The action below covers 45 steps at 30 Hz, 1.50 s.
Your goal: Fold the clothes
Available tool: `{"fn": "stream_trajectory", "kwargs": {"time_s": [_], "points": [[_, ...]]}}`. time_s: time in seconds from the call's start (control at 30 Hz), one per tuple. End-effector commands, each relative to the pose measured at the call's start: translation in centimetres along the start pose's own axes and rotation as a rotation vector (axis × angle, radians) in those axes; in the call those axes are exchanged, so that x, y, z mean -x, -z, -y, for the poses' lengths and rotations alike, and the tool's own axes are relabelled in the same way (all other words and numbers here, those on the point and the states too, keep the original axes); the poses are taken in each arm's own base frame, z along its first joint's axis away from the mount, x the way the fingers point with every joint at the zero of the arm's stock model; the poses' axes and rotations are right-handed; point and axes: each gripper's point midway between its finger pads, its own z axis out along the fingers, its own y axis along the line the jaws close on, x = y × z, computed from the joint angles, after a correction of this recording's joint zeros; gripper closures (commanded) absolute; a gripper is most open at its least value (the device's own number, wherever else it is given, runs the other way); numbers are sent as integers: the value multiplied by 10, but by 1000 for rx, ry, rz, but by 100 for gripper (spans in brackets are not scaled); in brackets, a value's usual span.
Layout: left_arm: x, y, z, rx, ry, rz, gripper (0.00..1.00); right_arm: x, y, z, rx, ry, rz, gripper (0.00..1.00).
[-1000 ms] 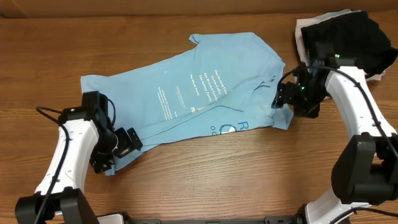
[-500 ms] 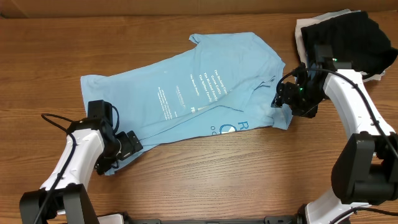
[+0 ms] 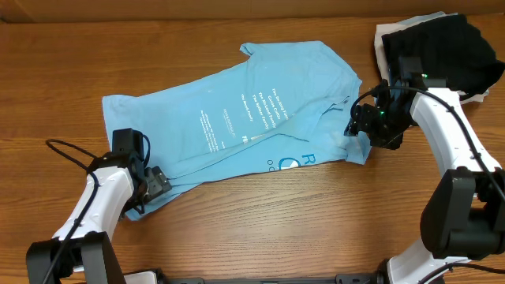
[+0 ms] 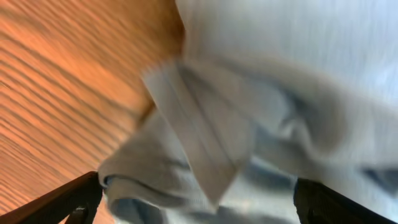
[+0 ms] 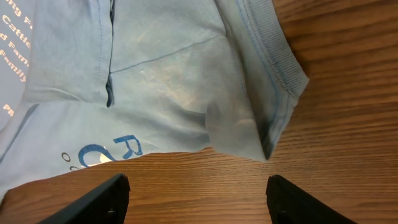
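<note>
The left gripper (image 3: 158,180) sits low over the near-left hem corner (image 4: 186,143) of the light blue T-shirt (image 3: 237,110), its jaws spread wide. The left wrist view shows that corner bunched and rumpled between the fingers, not yet pinched. A good grasp here probably means closing on the full thickness of the hem, both layers, not on one loose ruffle. Otherwise the lower layer may drag behind when the corner lifts.

The T-shirt lies slantwise across the middle of the table (image 3: 300,237), white printed text (image 3: 260,106) facing up. It is creased lengthwise along its near side, with one edge lapped over the body.

The right gripper (image 3: 353,126) hovers at the shirt's right end, jaws also spread and holding nothing. In the right wrist view its fingers frame bare wood just short of the cloth, and the stitched edge of a sleeve (image 5: 283,68) lies ahead of them. It likely needs to reach forward and take that edge near its outer corner, so that both ends rise together and the cloth is taut between the arms.

In the far-right corner a black garment (image 3: 442,47) rests on a white garment (image 3: 383,39). The right arm should swing clear of them.
</note>
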Motion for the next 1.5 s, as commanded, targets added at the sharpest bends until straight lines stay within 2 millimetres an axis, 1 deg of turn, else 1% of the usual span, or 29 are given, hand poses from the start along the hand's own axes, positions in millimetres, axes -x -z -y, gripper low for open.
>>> {"fn": "stream_trajectory", "kwargs": {"time_s": [0.0,0.03,0.1,0.17,0.23,0.27,0.33,0.37,0.43,0.47,0.5,0.53,0.57,0.6,0.63,0.8,0.93,0.97,1.1,1.23,1.37,1.47], "points": [[16,-1,-14,91,25,86,0,1,1,1,-8,-2,10,26],[20,-1,-12,85,30,101,0,1,1,1,-8,-1,11,26],[19,-1,-8,61,31,97,0,2,1,1,-7,-1,13,26],[12,-2,-1,21,26,59,0,2,1,1,-7,0,15,26],[0,-2,3,-9,17,3,5,3,1,1,-6,0,17,26],[-5,-2,4,-19,13,-22,12,3,1,0,-6,1,18,26],[-16,-2,1,-13,1,-66,38,3,1,0,-6,1,19,26],[-18,-2,-1,-1,-2,-73,44,4,1,0,-6,1,20,26],[-16,-2,-7,30,-4,-61,69,4,1,0,-5,2,23,26],[-13,-2,-8,39,-2,-48,79,5,1,0,-5,3,24,26],[-9,-2,-10,49,0,-30,93,4,1,0,-5,2,23,26],[-4,-2,-12,64,5,-4,96,3,1,1,-6,1,19,26],[0,-2,-14,74,10,14,96,2,1,1,-7,1,15,26],[10,-2,-18,91,28,52,96,1,1,1,-8,-1,11,26],[14,-2,-19,94,38,66,96,1,1,1,-9,-2,9,26],[57,-4,-40,82,193,202,96,-4,-3,3,-12,-7,-8,26],[93,-1,-54,39,247,313,96,-8,-12,6,-14,-19,-18,27],[101,0,-55,22,252,337,96,-9,-15,7,-14,-25,-21,29],[126,8,-52,-59,291,428,96,-13,-28,12,-15,-53,-24,32],[142,16,-50,-80,299,498,96,-19,-43,17,-16,-72,-29,34],[152,21,-52,-77,313,542,96,-28,-60,16,-15,-72,-36,35],[158,25,-56,-62,327,578,96,-31,-72,11,-15,-73,-24,42]]}}
